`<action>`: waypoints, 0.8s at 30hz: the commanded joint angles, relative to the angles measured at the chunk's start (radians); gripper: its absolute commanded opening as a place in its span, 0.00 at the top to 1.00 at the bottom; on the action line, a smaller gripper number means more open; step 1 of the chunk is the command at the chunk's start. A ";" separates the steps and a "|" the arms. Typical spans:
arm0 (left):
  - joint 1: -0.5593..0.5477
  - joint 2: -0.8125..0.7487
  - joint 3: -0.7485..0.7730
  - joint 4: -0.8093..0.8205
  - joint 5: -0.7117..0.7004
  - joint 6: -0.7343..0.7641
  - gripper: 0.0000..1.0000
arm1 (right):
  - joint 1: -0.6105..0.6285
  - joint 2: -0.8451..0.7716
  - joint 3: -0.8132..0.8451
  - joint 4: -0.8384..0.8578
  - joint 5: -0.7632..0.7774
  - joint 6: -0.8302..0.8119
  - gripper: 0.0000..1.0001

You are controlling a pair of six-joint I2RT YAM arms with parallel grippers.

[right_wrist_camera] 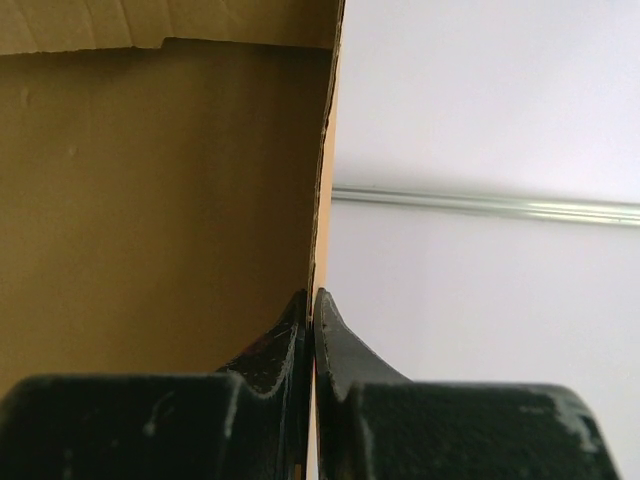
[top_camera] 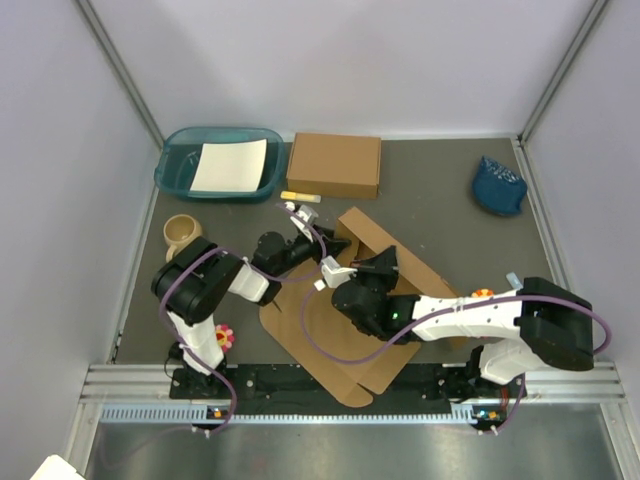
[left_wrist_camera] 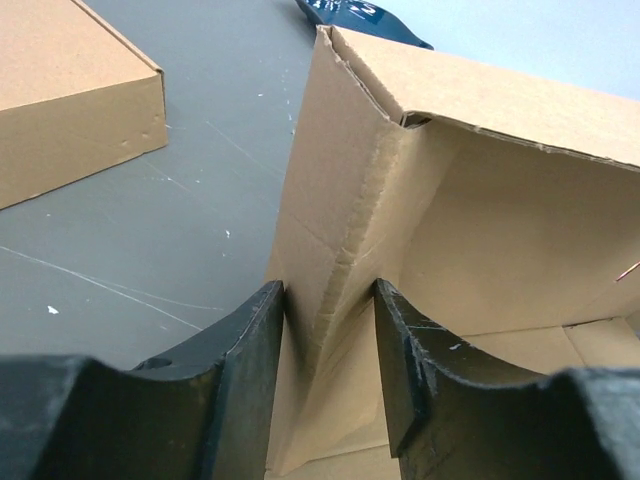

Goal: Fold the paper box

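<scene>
The right end effector (right_wrist_camera: 312, 300) is clenched on the thin edge of an upright panel of the paper box (top_camera: 335, 345), the cardboard rising straight between its fingertips (right_wrist_camera: 332, 350); the left end effector (left_wrist_camera: 328, 292) is opening around a creased corner wall of the same box, one finger beside each face of the fold. The box lies partly unfolded on the near half of the counter (top_camera: 440, 200), its near flaps flat and its far side lifted between the two end effectors; a closed brown box (top_camera: 334, 165) sits apart behind it.

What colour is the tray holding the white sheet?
Teal tray; the top external view shows it best.
</scene>
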 commanded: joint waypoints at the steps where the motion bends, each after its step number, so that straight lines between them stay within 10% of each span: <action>1: -0.013 0.043 0.033 0.350 0.054 -0.018 0.53 | 0.036 0.022 -0.012 -0.055 -0.243 0.097 1.00; 5: -0.017 0.058 0.038 0.326 0.063 0.005 0.56 | 0.034 0.022 -0.007 -0.055 -0.245 0.100 1.00; 12: -0.024 0.064 0.036 0.306 0.028 0.040 0.99 | 0.036 0.028 0.007 -0.079 -0.253 0.105 1.00; 24: -0.045 -0.015 -0.020 0.233 -0.087 0.126 1.00 | 0.036 -0.001 0.056 -0.105 -0.240 0.167 0.87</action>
